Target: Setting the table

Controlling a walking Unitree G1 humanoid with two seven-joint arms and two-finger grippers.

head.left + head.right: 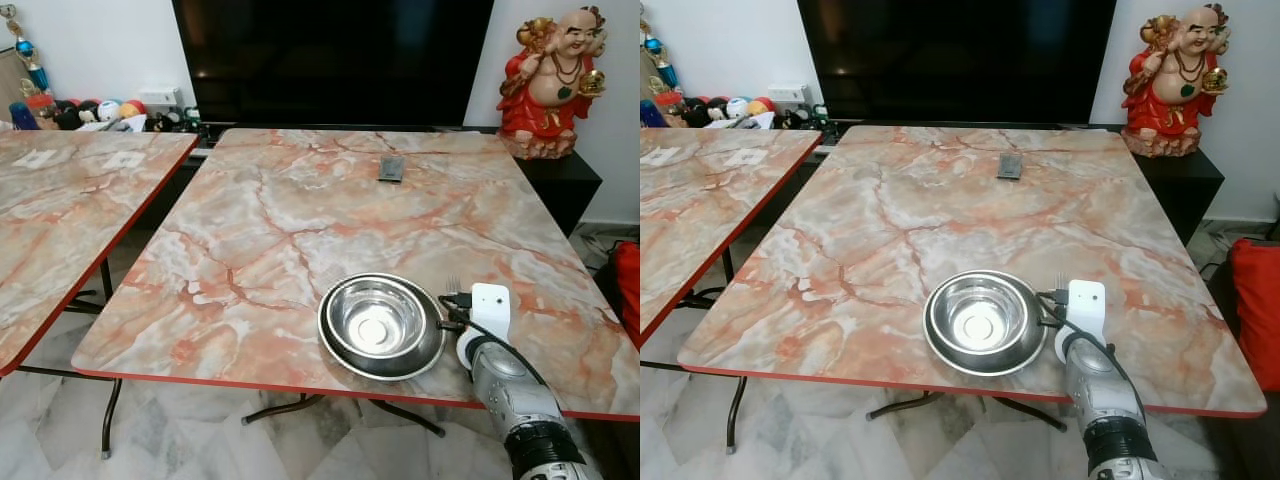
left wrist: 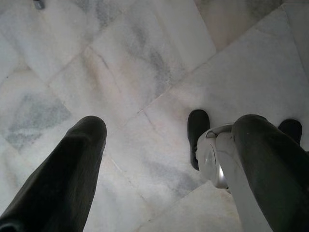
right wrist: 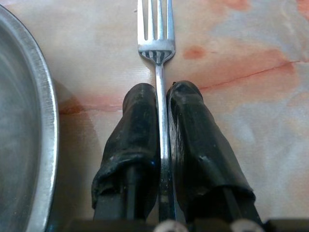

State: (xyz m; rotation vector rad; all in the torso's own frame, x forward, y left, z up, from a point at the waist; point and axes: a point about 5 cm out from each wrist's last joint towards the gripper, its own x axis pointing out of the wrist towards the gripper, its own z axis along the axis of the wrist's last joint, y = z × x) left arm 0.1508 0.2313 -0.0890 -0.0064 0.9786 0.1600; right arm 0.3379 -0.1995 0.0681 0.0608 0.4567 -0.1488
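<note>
A steel bowl [image 1: 378, 322] sits on a steel plate [image 1: 340, 352] near the front edge of the marble table [image 1: 300, 230]. Just right of the plate, my right gripper [image 3: 163, 94] is shut on the handle of a silver fork [image 3: 155, 29]. The fork lies flat along the table with its tines [image 1: 452, 285] pointing away from me. The plate's rim [image 3: 46, 121] is close beside the fingers. My left gripper [image 2: 164, 130] hangs open over the floor.
A dark remote [image 1: 391, 168] lies at the table's far middle. A second marble table [image 1: 60, 210] stands to the left. A black TV [image 1: 330, 60] and a red figurine [image 1: 553, 80] stand behind. The white marble floor [image 2: 145, 72] lies below.
</note>
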